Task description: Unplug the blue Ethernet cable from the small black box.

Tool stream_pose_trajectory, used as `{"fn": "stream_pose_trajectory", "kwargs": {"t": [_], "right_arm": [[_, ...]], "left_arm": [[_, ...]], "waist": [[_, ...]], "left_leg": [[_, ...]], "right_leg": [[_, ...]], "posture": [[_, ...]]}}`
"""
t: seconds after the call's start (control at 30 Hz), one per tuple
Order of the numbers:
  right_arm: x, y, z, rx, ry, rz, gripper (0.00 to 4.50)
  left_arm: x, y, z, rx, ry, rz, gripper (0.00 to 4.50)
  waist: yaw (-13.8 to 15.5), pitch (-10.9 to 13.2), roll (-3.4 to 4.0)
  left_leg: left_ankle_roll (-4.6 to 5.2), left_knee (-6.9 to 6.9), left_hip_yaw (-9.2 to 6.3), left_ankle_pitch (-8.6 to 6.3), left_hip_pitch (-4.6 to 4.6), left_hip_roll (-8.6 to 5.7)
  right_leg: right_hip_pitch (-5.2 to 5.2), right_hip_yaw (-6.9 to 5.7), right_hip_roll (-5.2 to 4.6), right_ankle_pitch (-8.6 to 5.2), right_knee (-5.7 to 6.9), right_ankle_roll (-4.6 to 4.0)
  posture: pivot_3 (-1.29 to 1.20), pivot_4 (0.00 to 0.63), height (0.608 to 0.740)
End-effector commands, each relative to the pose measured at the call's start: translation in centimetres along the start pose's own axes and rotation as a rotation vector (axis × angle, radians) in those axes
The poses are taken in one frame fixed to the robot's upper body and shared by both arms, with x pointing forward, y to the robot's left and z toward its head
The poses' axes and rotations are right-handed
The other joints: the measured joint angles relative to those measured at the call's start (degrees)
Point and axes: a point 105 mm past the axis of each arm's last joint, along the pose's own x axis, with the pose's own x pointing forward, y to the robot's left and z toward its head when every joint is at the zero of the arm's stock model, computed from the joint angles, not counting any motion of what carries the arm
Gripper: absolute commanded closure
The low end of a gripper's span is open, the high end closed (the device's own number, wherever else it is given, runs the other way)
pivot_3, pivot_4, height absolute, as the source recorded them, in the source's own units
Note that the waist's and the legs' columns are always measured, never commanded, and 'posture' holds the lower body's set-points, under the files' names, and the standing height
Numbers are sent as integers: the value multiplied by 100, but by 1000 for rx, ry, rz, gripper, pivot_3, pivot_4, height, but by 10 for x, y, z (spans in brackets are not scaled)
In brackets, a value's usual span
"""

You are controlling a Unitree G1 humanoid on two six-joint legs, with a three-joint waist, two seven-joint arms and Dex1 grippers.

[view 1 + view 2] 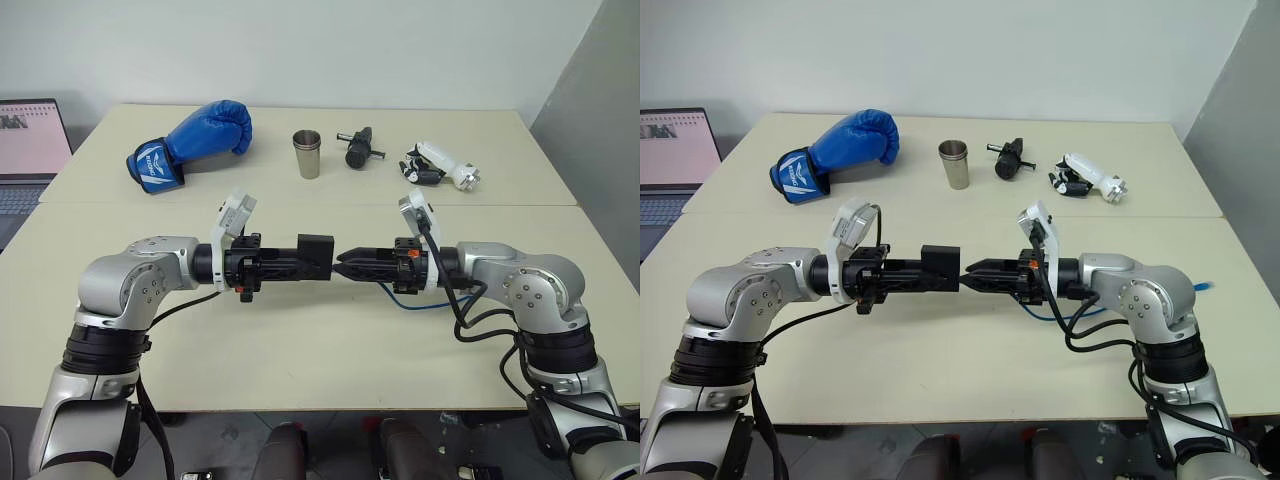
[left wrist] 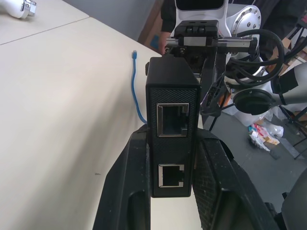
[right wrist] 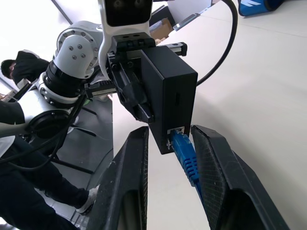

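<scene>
Landmark: the small black box (image 1: 316,255), a matte, finely textured rectangular block held in the air above the pale tabletop (image 1: 300,340), between the two arms.
Left gripper (image 1: 300,262): its two black ribbed fingers (image 2: 125,191) are clamped flat against the box's two sides — a firm grip, no gap showing.
Box ports: the left wrist view shows two square metal-lined sockets on one narrow face, both vacant.
Right gripper (image 1: 345,266): level with the box and pointing at it from the opposite side, fingers (image 3: 129,187) slightly apart, one on each side of the plug without pressing on it.
Blue Ethernet cable (image 3: 184,155): its ribbed bright blue boot sits in a socket on the box face turned toward the right gripper — whether the plug is fully seated I cannot tell. The thin cord runs back under the right wrist and loops onto the table (image 1: 425,303).
Beyond the box, along the table's far edge: a padded glossy blue boxing glove (image 1: 195,140), a stack of cylindrical steel cups (image 1: 307,153), a black cylindrical tool with a metal pin (image 1: 360,148), and a white-and-black gadget (image 1: 438,166).
Beside the table, on the glove's side: an open laptop (image 1: 30,150).
</scene>
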Motion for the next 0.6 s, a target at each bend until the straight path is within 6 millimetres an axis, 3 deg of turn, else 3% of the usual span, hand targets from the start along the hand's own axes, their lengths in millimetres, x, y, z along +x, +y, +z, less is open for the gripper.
{"fn": "stream_pose_trajectory", "kwargs": {"t": [0.03, 0.6], "right_arm": [[1, -1, 3, -40, -9, -12, 3020], [-2, 4, -4, -51, 47, 57, 3020]], "left_arm": [[2, -4, 11, 57, -11, -27, 3719], [3, -4, 10, 62, -8, -27, 3719]], "waist": [[0, 0, 0], [0, 0, 0]], "left_leg": [[0, 0, 0, 0, 0, 0], [0, 0, 0, 0, -1, 0]], "right_leg": [[0, 0, 0, 0, 0, 0], [-1, -1, 1, 0, 0, 0]], "posture": [[0, 150, 740], [0, 150, 740]]}}
